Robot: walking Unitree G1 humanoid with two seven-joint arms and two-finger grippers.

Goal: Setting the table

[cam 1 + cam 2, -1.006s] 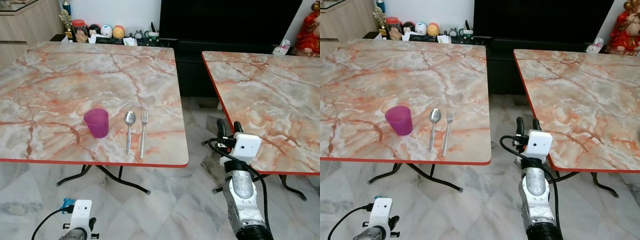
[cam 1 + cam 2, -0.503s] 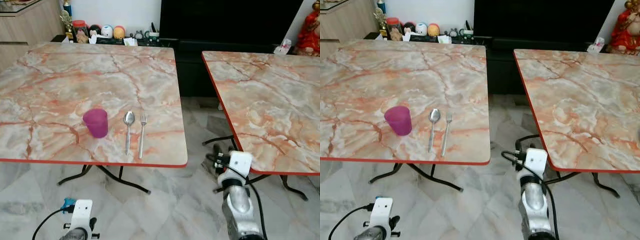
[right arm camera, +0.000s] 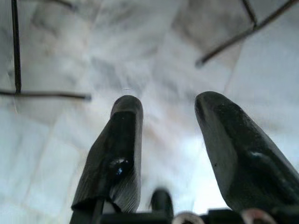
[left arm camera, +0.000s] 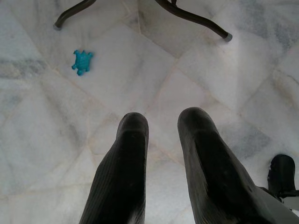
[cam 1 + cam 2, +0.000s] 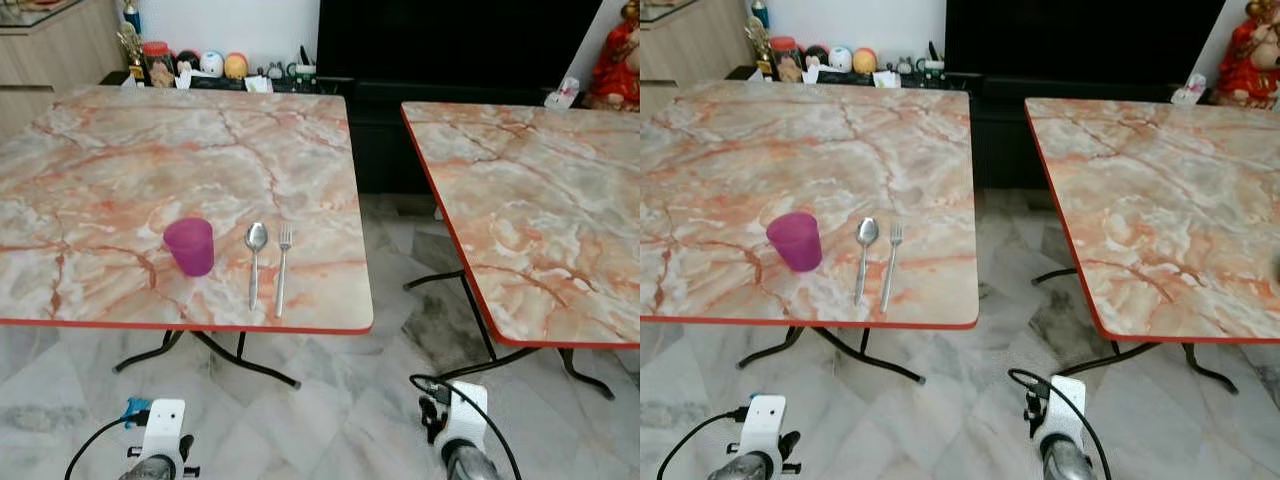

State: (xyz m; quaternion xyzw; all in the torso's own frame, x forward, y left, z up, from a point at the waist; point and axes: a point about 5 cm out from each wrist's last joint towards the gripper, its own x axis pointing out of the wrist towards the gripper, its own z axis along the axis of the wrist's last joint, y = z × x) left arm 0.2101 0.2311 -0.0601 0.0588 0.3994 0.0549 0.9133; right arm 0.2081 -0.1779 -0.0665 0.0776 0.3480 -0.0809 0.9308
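My left gripper (image 4: pixel 161 126) hangs low over the pale marble floor (image 4: pixel 154 70), fingers spread and holding nothing; a small blue turtle toy (image 4: pixel 82 61) lies beyond them. My right gripper (image 3: pixel 166 116) also hangs above the floor, fingers parted and empty. Ahead on the left table (image 5: pixel 120 160), near its front edge, I see a purple cup (image 5: pixel 189 246), with a spoon (image 5: pixel 255 261) and fork (image 5: pixel 281 267) side by side just right of it. The right table (image 5: pixel 530 190) stands apart. Jars and trinkets (image 5: pixel 190 66) line the far shelf.
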